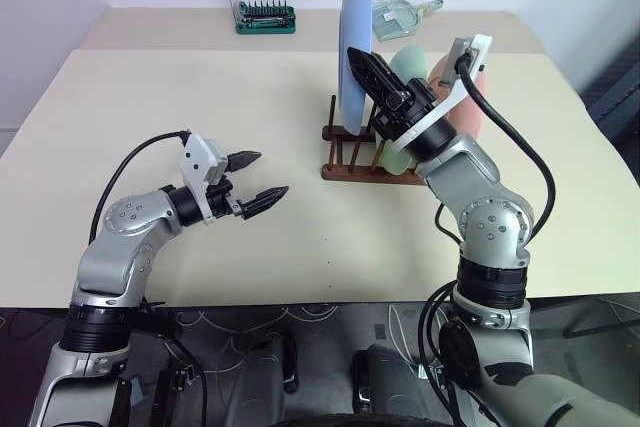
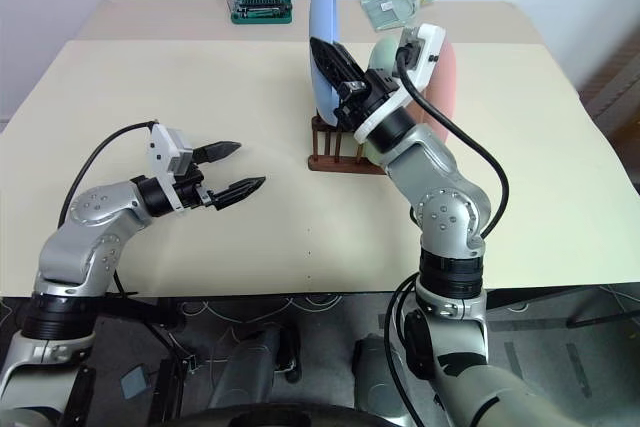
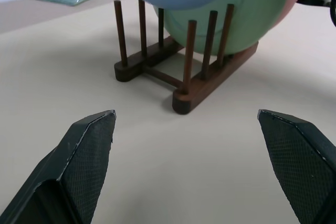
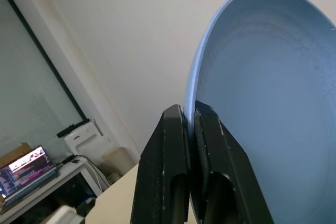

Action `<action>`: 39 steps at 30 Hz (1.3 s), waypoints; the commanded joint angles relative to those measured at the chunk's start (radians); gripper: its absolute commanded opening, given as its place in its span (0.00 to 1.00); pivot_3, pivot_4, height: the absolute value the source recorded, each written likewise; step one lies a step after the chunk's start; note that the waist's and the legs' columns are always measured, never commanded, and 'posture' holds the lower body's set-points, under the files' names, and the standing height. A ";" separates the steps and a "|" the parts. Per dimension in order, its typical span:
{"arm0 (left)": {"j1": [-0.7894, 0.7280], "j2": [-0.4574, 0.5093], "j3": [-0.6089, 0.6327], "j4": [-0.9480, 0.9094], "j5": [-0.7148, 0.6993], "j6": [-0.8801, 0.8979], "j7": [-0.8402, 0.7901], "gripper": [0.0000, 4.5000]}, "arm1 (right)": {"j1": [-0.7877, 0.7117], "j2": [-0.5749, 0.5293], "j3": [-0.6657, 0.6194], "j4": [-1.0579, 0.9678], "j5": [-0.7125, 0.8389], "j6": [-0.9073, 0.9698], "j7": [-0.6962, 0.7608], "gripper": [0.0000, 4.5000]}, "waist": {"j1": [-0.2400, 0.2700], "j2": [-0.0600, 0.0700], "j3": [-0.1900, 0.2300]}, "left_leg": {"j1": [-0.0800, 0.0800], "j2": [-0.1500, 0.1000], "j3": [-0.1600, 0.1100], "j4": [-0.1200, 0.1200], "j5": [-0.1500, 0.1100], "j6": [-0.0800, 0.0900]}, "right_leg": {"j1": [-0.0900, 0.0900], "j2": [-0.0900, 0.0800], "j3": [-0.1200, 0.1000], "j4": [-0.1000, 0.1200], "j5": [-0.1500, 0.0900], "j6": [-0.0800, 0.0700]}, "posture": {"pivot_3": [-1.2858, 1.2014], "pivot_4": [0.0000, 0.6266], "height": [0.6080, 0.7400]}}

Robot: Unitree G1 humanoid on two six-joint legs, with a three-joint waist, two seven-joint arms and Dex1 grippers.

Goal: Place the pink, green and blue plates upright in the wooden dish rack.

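From the head camera's left eye, the table [image 1: 200,277] is a pale cream top with the rack [image 1: 372,169] standing right of centre. The blue plate is held above the rack's left end, and the other two stand on edge in it: the green plate [image 1: 408,65] behind the right arm, the pink plate [image 1: 472,117] furthest right. The right gripper [image 1: 362,65] reaches up and to the left over the rack, its two black fingers pinched on the blue plate's rim. The left gripper [image 1: 258,180] hangs over bare table on the near left, well apart from the rack, fingers spread wide with nothing between them. A bit case [image 1: 265,18] with a green base sits at the far edge, and a translucent dustpan [image 1: 402,15] lies to its right.

The right eye gives the same layout, the blue plate's upper edge rising well above the right gripper.

Through the left wrist camera, the left fingers [image 3: 86,156] stand far apart, with the rack beyond them: two dark rails, upright pegs, the green and pink plates slotted between the pegs, and the blue plate held above them.

Through the right wrist camera, the right fingers [image 4: 168,171] are clamped tight on the thin edge of the blue plate, whose concave face curves away beside them.
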 commanded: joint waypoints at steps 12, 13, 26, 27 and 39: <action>-0.011 -0.003 0.010 -0.059 -0.010 0.007 0.020 0.99 | -0.028 -0.021 -0.012 -0.036 0.026 -0.013 -0.001 0.00 | 0.000 0.000 0.000 | 0.000 0.000 0.000 0.000 0.000 0.000 | 0.000 0.000 0.000 0.000 0.000 0.000 | 0.52 0.24 0.97; -0.011 -0.003 0.010 -0.061 -0.010 0.008 0.021 0.99 | -0.026 -0.020 -0.012 -0.035 0.028 -0.012 -0.001 0.00 | 0.000 0.000 0.000 | 0.000 0.000 0.000 0.000 0.000 0.000 | 0.000 0.000 0.000 0.000 0.000 0.000 | 0.52 0.24 0.97; -0.032 -0.004 0.006 -0.118 -0.021 0.075 0.054 0.99 | 0.027 -0.001 -0.008 0.029 0.033 -0.001 -0.009 0.00 | 0.000 0.000 0.000 | 0.000 0.000 0.000 0.000 0.000 0.000 | 0.000 0.000 0.000 0.000 0.000 0.000 | 0.52 0.24 0.97; -0.033 -0.004 0.006 -0.120 -0.020 0.077 0.055 0.99 | 0.029 0.000 -0.010 0.033 0.036 0.002 -0.014 0.00 | 0.000 0.000 0.000 | 0.000 0.000 0.000 0.000 0.000 0.000 | 0.000 0.000 0.000 0.000 0.000 0.000 | 0.52 0.24 0.97; -0.036 -0.007 0.008 -0.121 -0.019 0.086 0.055 1.00 | 0.028 -0.008 0.004 0.031 0.014 0.011 -0.033 0.76 | 0.000 0.001 0.000 | 0.000 0.000 0.000 0.000 0.000 0.000 | 0.000 0.000 0.000 0.000 0.000 0.000 | 0.52 0.24 0.97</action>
